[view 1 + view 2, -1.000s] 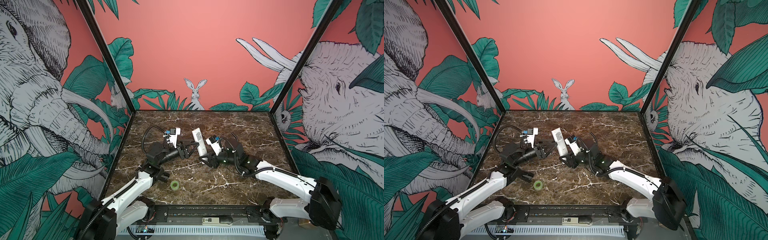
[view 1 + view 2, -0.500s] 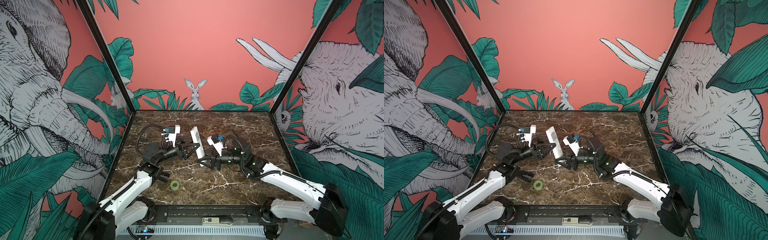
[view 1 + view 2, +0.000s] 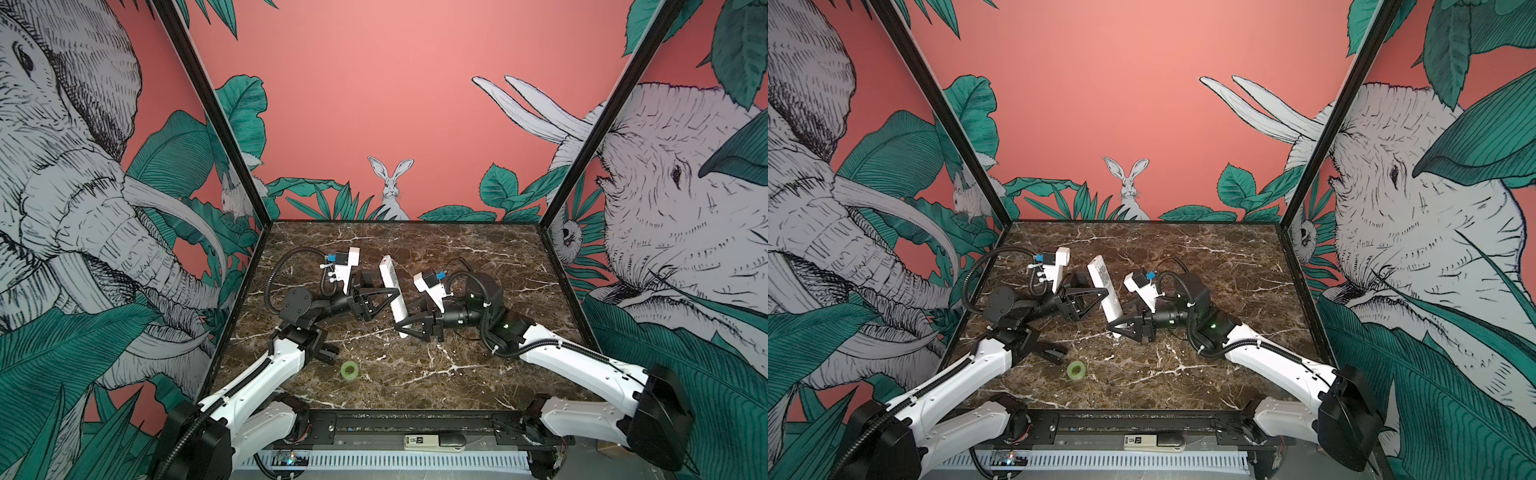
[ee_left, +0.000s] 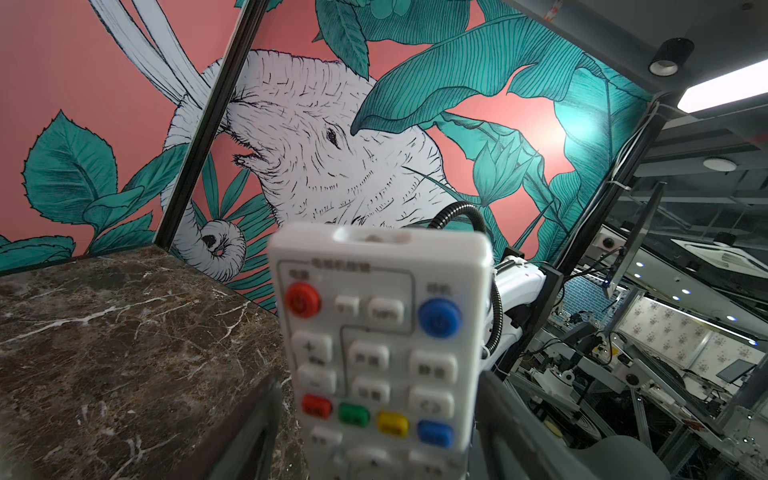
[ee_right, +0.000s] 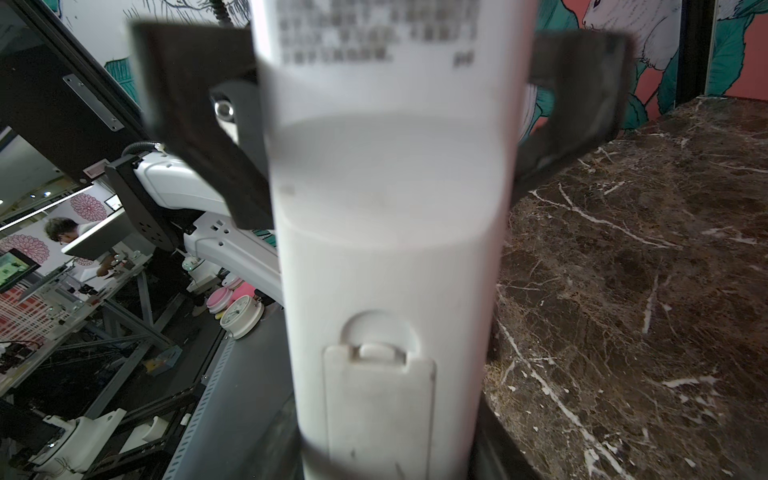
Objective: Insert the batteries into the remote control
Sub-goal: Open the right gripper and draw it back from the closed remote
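**Top views.** We are seeing the remote being held clear of the dark veined marble surface. It is tilting, with its lower end pinched in the right end effector, a hold that we judge is leaving both faces open to reach. The left end effector is straddling it higher up. No batteries are showing in both top views.

**Left wrist.** The remote's button face is glossy white plastic with rounded keys in red, blue, green and yellow. It is lying between the left fingers, which are standing slightly wider than it and gripping nothing.

**Right wrist.** The plain matte back is facing us. The flat rectangular cover is sitting shut in its bay, so we are judging that opening it comes first. The right jaws are clamping the slim edges.
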Controlling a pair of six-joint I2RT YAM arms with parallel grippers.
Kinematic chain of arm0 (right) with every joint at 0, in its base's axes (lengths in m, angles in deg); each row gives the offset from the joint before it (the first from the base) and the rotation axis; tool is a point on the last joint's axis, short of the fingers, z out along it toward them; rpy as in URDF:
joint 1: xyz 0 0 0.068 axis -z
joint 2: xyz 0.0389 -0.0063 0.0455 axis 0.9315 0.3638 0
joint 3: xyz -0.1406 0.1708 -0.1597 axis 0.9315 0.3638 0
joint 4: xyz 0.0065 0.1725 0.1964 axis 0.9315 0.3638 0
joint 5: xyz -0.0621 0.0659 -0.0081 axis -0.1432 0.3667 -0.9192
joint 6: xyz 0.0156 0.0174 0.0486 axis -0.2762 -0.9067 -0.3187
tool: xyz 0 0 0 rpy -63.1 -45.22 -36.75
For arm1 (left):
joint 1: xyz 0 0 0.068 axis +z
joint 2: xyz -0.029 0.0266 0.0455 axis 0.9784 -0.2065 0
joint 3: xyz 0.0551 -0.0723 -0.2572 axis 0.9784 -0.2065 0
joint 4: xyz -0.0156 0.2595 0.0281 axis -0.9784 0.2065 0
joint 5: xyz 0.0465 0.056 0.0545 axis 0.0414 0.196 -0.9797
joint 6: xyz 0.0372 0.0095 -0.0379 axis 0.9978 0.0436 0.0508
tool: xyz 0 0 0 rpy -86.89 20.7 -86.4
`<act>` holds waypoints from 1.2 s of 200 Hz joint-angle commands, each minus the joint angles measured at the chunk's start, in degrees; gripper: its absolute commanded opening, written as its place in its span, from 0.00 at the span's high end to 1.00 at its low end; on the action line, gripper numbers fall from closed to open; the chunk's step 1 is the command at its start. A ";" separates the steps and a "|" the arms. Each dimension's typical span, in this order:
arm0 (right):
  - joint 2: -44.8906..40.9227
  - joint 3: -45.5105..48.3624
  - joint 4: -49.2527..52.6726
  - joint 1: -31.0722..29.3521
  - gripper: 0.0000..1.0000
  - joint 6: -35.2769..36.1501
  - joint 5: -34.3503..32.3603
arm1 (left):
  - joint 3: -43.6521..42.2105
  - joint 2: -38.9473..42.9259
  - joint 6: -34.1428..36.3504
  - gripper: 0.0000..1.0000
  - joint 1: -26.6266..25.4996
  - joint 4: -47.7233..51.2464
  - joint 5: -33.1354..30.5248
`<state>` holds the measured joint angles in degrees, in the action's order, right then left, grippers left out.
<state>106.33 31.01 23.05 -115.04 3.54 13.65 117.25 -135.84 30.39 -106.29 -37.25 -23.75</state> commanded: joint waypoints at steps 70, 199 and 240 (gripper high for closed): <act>2.29 -2.43 -8.67 0.31 0.90 -2.67 4.67 | 1.75 0.28 -0.38 0.48 -1.20 -2.46 2.30; 1.43 -2.35 -5.53 0.38 0.38 -0.63 1.55 | 2.80 0.83 1.61 0.92 -1.37 2.49 0.82; 0.24 -2.65 0.31 0.36 0.16 2.66 -1.88 | 4.00 2.01 5.05 0.96 -1.23 9.65 -1.43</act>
<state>108.49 30.22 21.22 -114.75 3.54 13.91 118.26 -136.08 32.25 -107.29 -32.05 -23.27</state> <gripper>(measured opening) 0.813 0.524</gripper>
